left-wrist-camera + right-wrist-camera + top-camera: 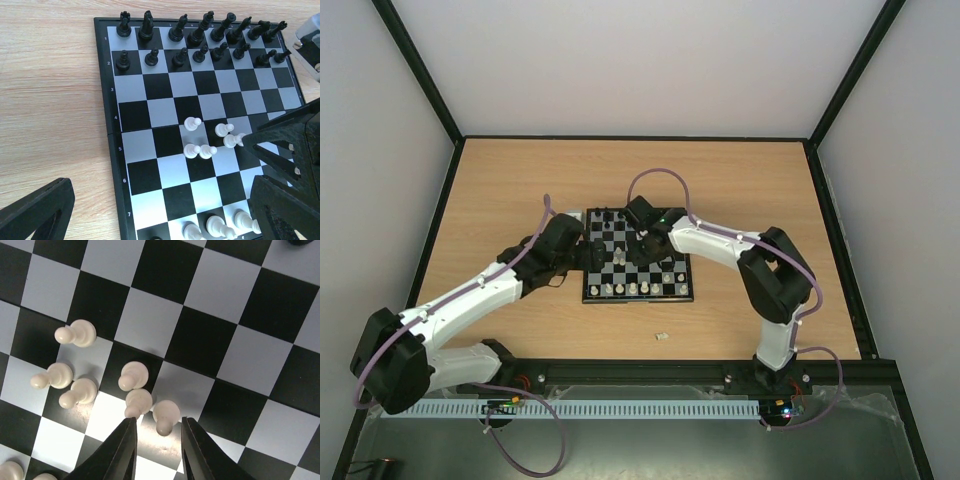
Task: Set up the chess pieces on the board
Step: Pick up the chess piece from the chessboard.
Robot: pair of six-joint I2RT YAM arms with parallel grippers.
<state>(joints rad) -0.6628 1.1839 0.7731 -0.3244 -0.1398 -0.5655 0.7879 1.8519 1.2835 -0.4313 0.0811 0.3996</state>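
Narrowly parted, the right gripper [158, 424] straddles a stray white pawn [167, 412] in the middle of the board [240, 300], likely to rehome it. The left gripper [582, 255] gapes empty.

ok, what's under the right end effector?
Six white pawns clustered on the board's middle squares, one of them between the right end effector's fingertips. Its fingers hide the squares behind; from above, the right arm covers the spot.

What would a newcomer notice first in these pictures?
The black pieces stand in two neat rows along one edge of the board. Mid-board, a huddle of white pawns sits crowded together, and the right gripper hangs right over it, fingers part-open either side of one pawn.
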